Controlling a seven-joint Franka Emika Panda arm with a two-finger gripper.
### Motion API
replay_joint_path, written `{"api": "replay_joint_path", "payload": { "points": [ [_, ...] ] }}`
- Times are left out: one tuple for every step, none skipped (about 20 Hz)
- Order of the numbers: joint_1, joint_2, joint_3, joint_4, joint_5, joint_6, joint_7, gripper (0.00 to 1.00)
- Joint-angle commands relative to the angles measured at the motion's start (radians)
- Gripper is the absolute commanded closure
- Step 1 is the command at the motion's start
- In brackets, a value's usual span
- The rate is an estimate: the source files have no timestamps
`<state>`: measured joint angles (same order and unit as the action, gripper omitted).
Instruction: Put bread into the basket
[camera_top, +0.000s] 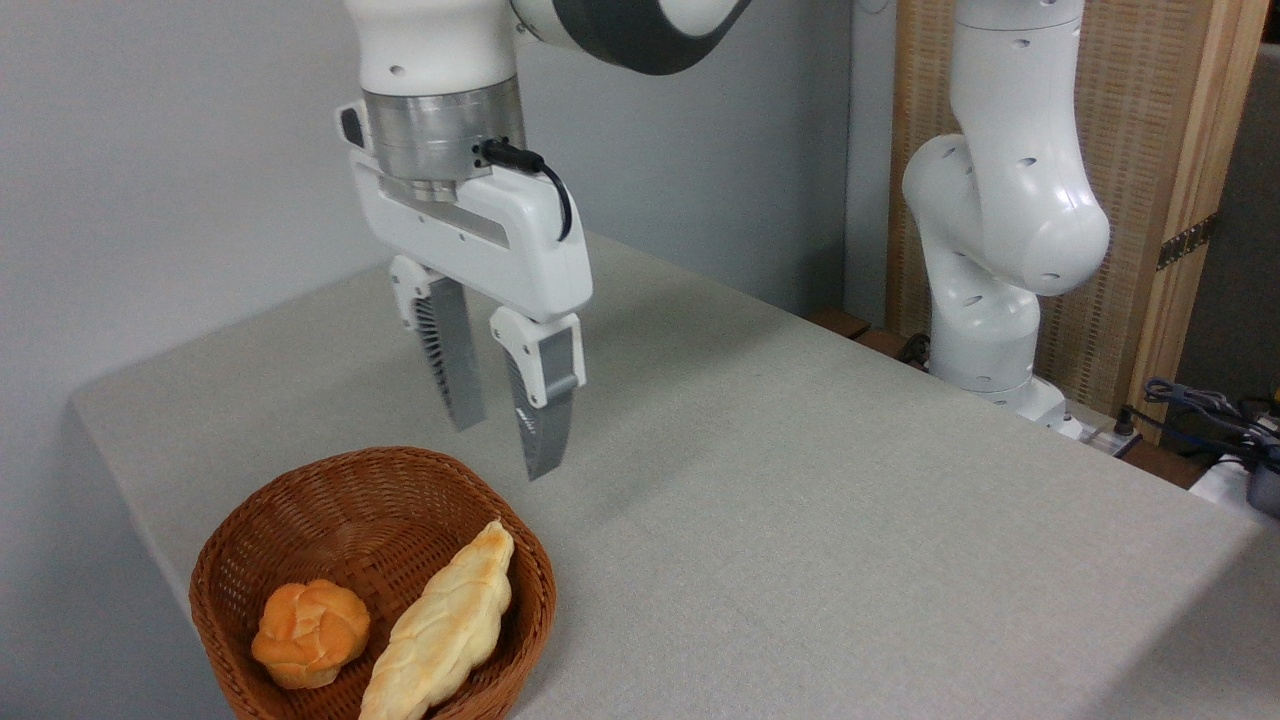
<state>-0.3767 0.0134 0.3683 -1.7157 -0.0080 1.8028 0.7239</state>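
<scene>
The grey desk (800, 480) carries the wicker basket (240, 560) at its near left corner. Above it hangs the gripper (505, 445), fingers apart and empty. The bread (445, 625) lies inside, leaning on the rim beside a round roll (310, 633). It looks light and soft; its middle seems the best place to grip.

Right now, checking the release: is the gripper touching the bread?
Apart. The camera view shows the gripper open above the basket rim, with bare table visible between it and the bread.
</scene>
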Motion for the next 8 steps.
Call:
{"api": "replay_joint_path", "payload": {
  "points": [
    [-0.007,0.013,0.032,0.008,-0.043,-0.043,0.083,0.00],
    [-0.007,0.016,0.034,0.008,-0.043,-0.046,0.086,0.00],
    [-0.007,0.016,0.034,0.005,-0.043,-0.048,0.086,0.00],
    [-0.007,0.016,0.034,0.007,-0.046,-0.046,0.084,0.00],
    [-0.007,0.016,0.035,0.007,-0.058,-0.046,0.084,0.00],
    [-0.007,0.016,0.035,0.007,-0.063,-0.046,0.084,0.00],
    [-0.004,0.014,0.037,0.007,-0.066,-0.046,0.081,0.00],
    [-0.001,0.016,0.043,0.008,-0.064,-0.045,0.081,0.00]
  ]
}}
